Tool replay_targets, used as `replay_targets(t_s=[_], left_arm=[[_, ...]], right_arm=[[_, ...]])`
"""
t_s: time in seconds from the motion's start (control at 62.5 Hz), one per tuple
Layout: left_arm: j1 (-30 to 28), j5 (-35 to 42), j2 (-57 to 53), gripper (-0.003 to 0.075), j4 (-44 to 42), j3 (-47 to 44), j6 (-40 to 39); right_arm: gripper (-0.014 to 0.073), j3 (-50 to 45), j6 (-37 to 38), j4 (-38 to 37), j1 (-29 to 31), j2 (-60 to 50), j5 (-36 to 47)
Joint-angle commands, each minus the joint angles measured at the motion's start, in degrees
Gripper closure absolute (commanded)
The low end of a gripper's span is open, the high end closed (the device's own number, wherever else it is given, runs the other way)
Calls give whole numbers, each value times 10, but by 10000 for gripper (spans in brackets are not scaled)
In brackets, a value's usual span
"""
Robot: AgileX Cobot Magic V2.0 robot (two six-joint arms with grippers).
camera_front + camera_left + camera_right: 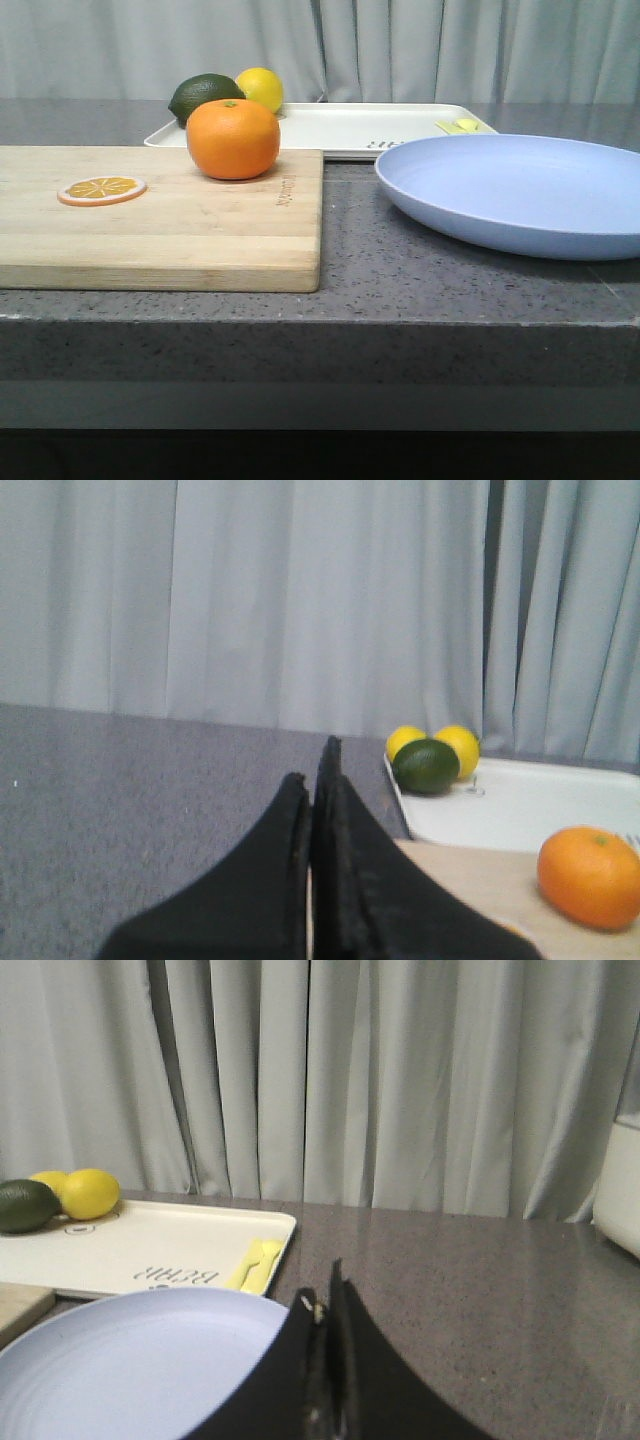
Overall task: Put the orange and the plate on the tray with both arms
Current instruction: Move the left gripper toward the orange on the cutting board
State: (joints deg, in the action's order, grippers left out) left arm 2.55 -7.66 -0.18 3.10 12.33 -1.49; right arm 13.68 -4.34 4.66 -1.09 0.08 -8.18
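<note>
**Orange on the board, plate on the worktop, tray crowded at its far-left corner**

You have the orange (232, 138) sitting on the far right part of a wooden cutting board (160, 225), close to the board's back edge; an orange slice (101, 189) lies flat on the same board, well to the left of it. The plate (520, 190) rests on the grey worktop (400, 280) just right of the board, not touching it; its far rim hides the near edge of the tray (340, 128). The tray lies behind both, flat on the worktop; its near-left stretch is hidden behind the orange.

Mind what already sits on the tray: a dark green fruit (205, 96) and a lemon (260, 88) occupy the far-left corner, pressed together; the left wrist view shows a second lemon (405, 742) beside them. A small yellow object (462, 126) lies near the tray's right end, next to some printed lettering; the middle of the tray is bare.

Your left end effector (318, 810) has its fingers pressed together, holding nothing; it is left of the tray, with the orange off to its right. Your right end effector (325, 1335) is likewise closed and empty; it sits at the plate's rim, whether it touches the rim you cannot tell. A grey curtain (400, 45) backs the scene.
</note>
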Motion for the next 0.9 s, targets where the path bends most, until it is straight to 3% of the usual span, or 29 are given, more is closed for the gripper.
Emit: replay_targets(t_s=[0.0, 0.272, 0.72, 0.816, 0.88], left_arm=[[-1, -14, 17, 740, 6, 82, 0], [-1, -196, 145, 740, 6, 271, 0], [-1, -203, 180, 739, 6, 263, 0], [-1, -215, 183, 735, 6, 262, 0], [-1, -225, 187, 699, 6, 262, 0]], right_arm=[[662, 65, -3, -10, 3, 36, -4], [662, 185, -3, -16, 3, 156, -120], [658, 190, -3, -16, 3, 220, -144], [584, 190, -3, -16, 3, 228, -155], [452, 190, -3, -16, 3, 235, -168]])
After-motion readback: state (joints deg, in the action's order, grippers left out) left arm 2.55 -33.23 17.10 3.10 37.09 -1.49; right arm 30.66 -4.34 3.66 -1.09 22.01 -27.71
